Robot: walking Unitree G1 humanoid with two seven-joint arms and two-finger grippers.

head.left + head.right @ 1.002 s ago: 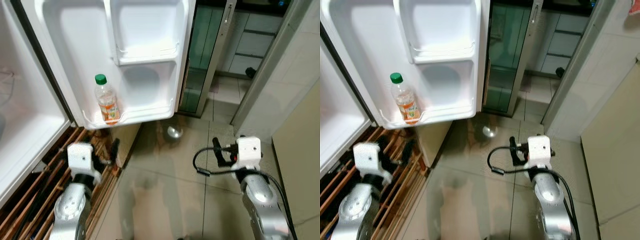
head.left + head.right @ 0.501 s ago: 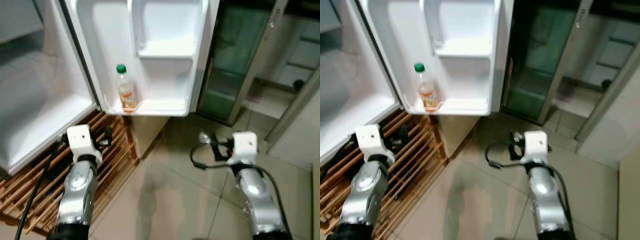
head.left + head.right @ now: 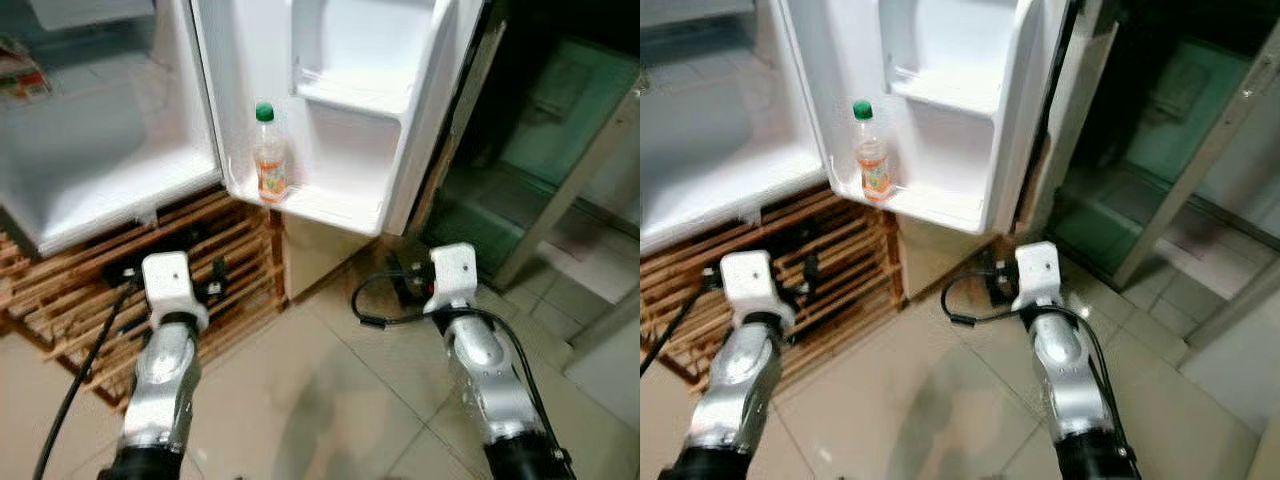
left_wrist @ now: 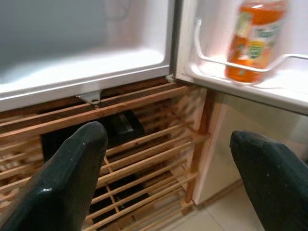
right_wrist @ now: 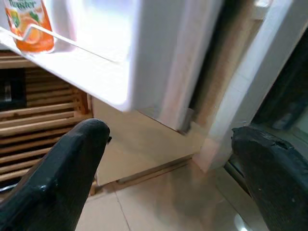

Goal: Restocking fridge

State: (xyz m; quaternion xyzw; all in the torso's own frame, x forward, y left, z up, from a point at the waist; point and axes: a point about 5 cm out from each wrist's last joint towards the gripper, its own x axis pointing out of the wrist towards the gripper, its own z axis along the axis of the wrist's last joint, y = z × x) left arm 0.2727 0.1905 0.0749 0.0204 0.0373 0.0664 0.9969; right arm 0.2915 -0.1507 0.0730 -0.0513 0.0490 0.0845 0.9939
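The orange juice bottle [image 3: 268, 160] stands upright in the open fridge door's lowest shelf [image 3: 330, 205], and with my left gripper [image 4: 168, 183] and right gripper [image 5: 168, 178] both spread and empty below it, I'd judge it light, smooth plastic, best pinched mid-body.

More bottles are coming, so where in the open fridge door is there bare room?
The bottom door shelf is bare to the right of the orange bottle, out to the door's edge. The upper door bin looks bare too. The bottle's corner by the hinge is the tight spot.
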